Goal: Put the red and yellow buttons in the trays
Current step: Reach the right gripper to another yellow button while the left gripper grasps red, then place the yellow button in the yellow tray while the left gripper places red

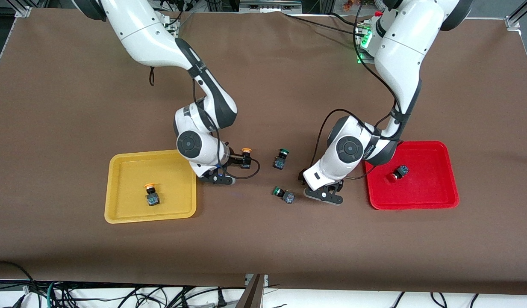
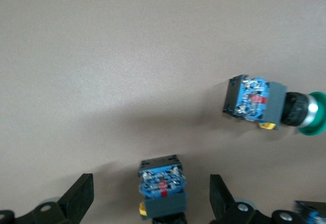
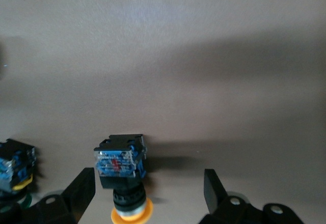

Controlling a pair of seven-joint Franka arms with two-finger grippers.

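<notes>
The yellow tray (image 1: pixel 118 214) holds one yellow-capped button (image 1: pixel 152 194). The red tray (image 1: pixel 443 188) holds one red-capped button (image 1: pixel 398 173). My right gripper (image 1: pixel 238 164) is open and low over the table beside the yellow tray. A second yellow-capped button (image 1: pixel 245 157) lies between its fingers (image 3: pixel 81 188), apart from both pads, cap toward the wrist (image 3: pixel 122 169). My left gripper (image 1: pixel 321 190) is open and low beside the red tray. A button body (image 2: pixel 162 188) lies between its fingers (image 2: pixel 81 193), untouched. Its cap is hidden, and my wrist hides it in the front view.
Two green-capped buttons lie on the brown cloth between my grippers, one (image 1: pixel 281 158) farther from the front camera, one (image 1: pixel 284 194) nearer. One green-capped button shows in the left wrist view (image 2: pixel 270 104), and a button at the edge of the right wrist view (image 3: pixel 15 165).
</notes>
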